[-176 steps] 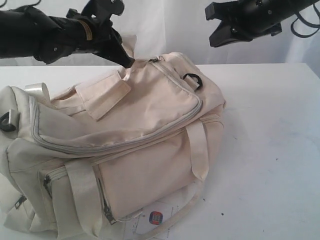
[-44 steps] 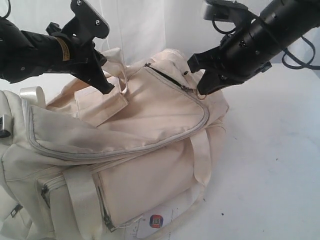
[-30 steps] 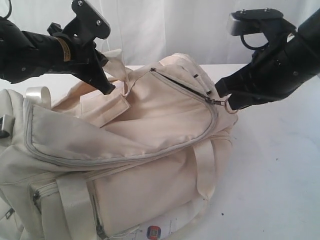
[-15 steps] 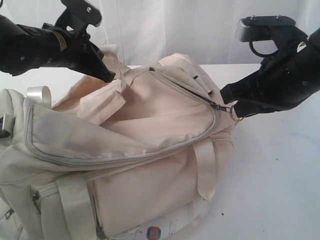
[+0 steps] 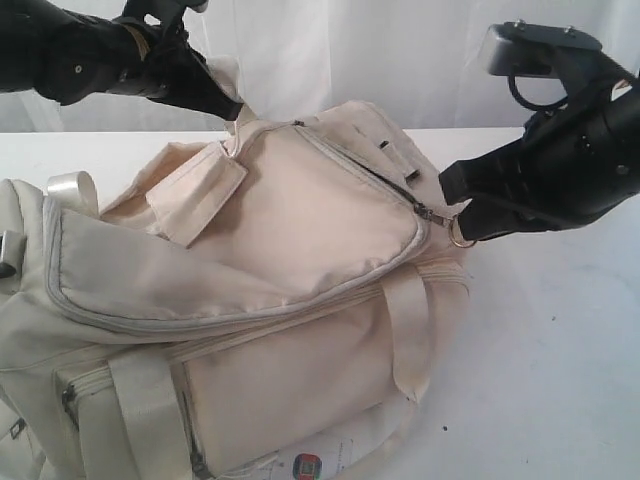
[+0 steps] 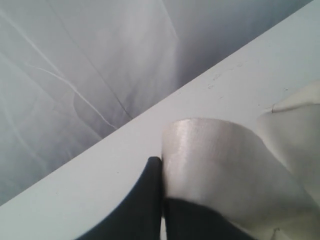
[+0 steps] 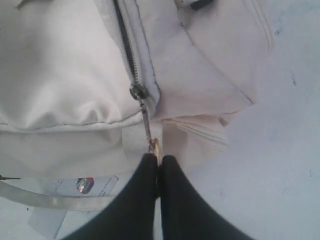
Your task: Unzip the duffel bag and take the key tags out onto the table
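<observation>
Farther round the duffel bag (image 5: 280,270) now, right gripper (image 7: 157,160) pinches the zipper ring (image 7: 156,147), left gripper (image 5: 233,108) clamps a strap (image 6: 215,150); keep unzipping.

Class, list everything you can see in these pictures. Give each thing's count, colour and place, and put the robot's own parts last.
duffel bag: one, cream, lying on the table
top zip: one, grey, partly open, on the bag's upper side
zip ring: one, metal, at the bag's right end
strap loop: one, shiny cream, at the bag's far side
front straps: two, cream, down the bag's near side
paper label: one, white with a red-blue mark, by the bag's near bottom edge
table: one, white, under everything
backdrop: one, white cloth, behind the table
key tags: none in view
left hand: black, shut on the strap loop
right hand: black, shut on the zip ring
</observation>
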